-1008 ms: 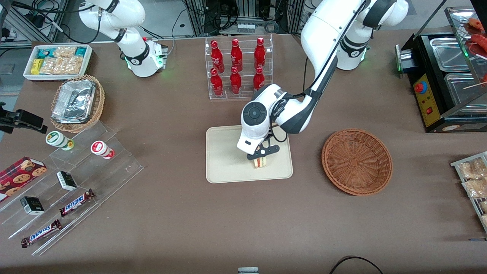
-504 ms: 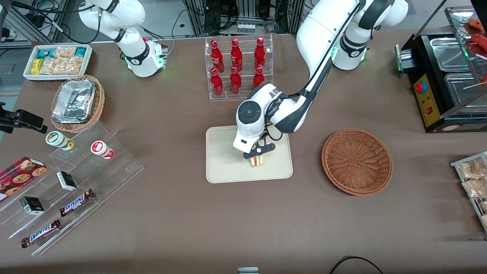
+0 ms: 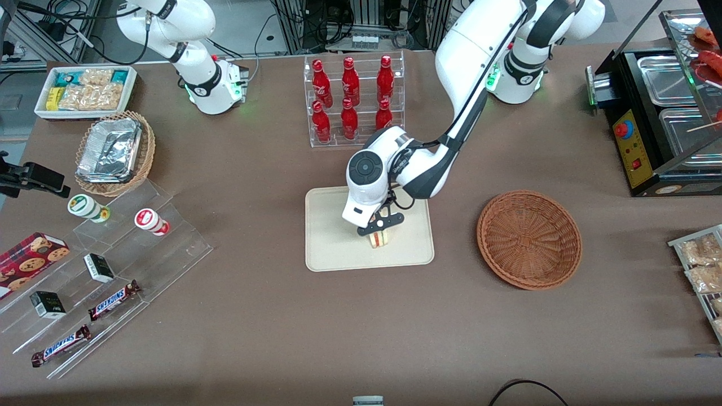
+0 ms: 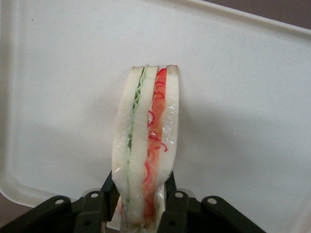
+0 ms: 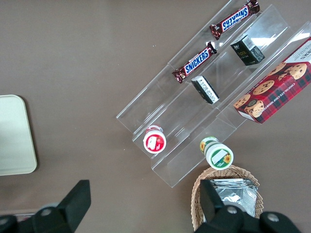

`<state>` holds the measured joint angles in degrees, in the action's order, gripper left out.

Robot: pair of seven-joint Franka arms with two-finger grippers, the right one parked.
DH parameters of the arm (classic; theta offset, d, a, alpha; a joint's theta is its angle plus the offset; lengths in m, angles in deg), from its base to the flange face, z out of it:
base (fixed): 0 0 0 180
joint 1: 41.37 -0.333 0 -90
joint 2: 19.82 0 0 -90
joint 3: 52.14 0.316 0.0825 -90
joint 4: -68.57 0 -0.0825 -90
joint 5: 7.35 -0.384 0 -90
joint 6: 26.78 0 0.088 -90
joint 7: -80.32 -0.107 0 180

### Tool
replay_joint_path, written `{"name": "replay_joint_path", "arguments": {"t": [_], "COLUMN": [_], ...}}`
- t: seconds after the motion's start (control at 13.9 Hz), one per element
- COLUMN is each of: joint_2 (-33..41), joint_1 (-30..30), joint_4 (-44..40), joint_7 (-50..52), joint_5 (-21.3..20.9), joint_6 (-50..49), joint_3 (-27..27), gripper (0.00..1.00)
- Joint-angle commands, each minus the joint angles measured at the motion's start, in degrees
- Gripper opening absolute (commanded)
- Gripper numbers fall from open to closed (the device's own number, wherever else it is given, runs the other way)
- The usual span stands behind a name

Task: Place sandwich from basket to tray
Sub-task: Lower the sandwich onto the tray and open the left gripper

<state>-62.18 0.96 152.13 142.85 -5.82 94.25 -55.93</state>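
Observation:
The sandwich (image 3: 379,239) is a pale wedge with red and green filling, standing on edge over the cream tray (image 3: 333,248). My left gripper (image 3: 381,225) is shut on it from above. In the left wrist view the black fingers (image 4: 111,187) press both bread sides of the sandwich (image 4: 148,136), with the tray (image 4: 243,121) close beneath. I cannot tell whether the sandwich touches the tray. The reddish-brown basket (image 3: 529,239) sits beside the tray toward the working arm's end, with nothing in it.
A clear rack of red bottles (image 3: 352,101) stands farther from the camera than the tray. Toward the parked arm's end are a stepped acrylic display (image 3: 107,270) with snacks, a tan wicker basket of foil trays (image 3: 113,152) and a white snack bin (image 3: 84,90). A black food warmer (image 3: 654,118) stands at the working arm's end.
The gripper with the sandwich has shifted a little toward the parked arm's end of the tray and slightly farther from the camera. It stays shut on the sandwich.

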Motion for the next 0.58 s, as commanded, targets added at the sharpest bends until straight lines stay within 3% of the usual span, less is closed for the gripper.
{"name": "replay_joint_path", "arguments": {"t": [0.0,0.5], "joint_2": [0.4,4.7], "joint_1": [0.8,0.1], "joint_4": [-3.0,-8.2], "joint_7": [1.0,-4.4], "joint_5": [0.4,0.1], "joint_6": [-0.9,-10.3], "joint_3": [0.9,1.4], "gripper": [1.00,1.00]}}
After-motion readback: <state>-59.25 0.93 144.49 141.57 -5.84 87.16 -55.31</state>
